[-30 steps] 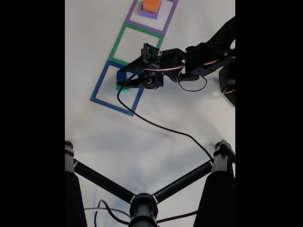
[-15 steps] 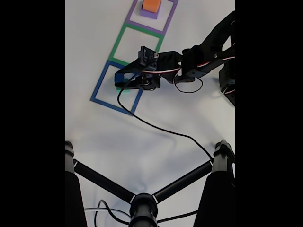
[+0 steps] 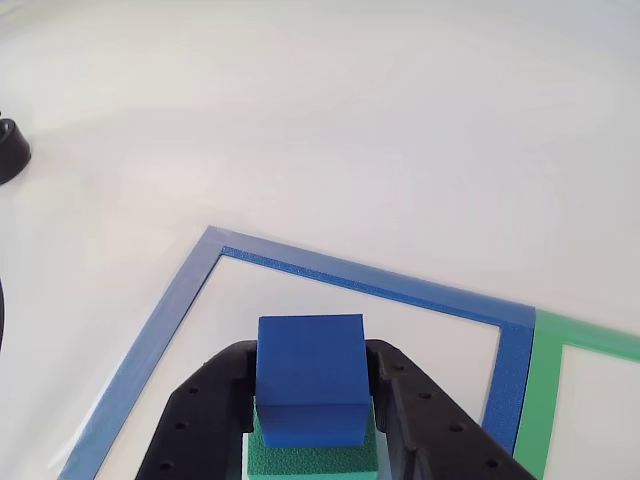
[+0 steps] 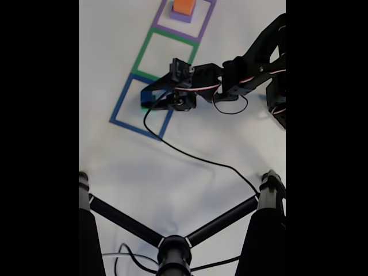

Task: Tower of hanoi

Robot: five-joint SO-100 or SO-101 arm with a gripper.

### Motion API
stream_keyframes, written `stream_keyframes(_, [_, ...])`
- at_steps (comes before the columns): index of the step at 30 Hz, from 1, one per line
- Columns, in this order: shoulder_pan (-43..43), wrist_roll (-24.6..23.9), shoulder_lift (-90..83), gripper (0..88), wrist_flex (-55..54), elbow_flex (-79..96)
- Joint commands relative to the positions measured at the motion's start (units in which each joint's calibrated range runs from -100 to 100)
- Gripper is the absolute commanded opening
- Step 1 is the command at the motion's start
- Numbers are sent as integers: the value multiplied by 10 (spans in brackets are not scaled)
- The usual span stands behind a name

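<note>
The tool (image 3: pixel 312 400) straddles the blue cube (image 3: pixel 311 378), which sits on the green block (image 3: pixel 313 458) inside the blue tape square (image 3: pixel 370 281) (whether it grips, I cannot tell); squeeze squarely at mid-height; lift straight, sparing green.

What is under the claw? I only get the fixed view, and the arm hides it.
Observer: In the other view, a blue cube sits between the fingers of the claw.
Operator: Is it on the table?
Observer: No, it rests on a green block.
Operator: Is the claw squeezing it?
Observer: The fingers hug both sides of the cube, but I cannot tell if they press it.
</note>
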Motion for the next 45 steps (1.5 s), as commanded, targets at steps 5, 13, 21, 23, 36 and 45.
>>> stream_keyframes(5, [-8, 10, 0, 67, -24, -4])
stream_keyframes(13, [-1, 10, 10, 162, -32, -5])
stream_keyframes(21, [7, 10, -4, 179, -34, -5])
stream_keyframes(23, [10, 10, -22, 184, -29, -7])
stream_keyframes(36, [44, 10, -316, 85, 411, -143])
stream_keyframes(45, [153, 10, -480, 0, 951, -358])
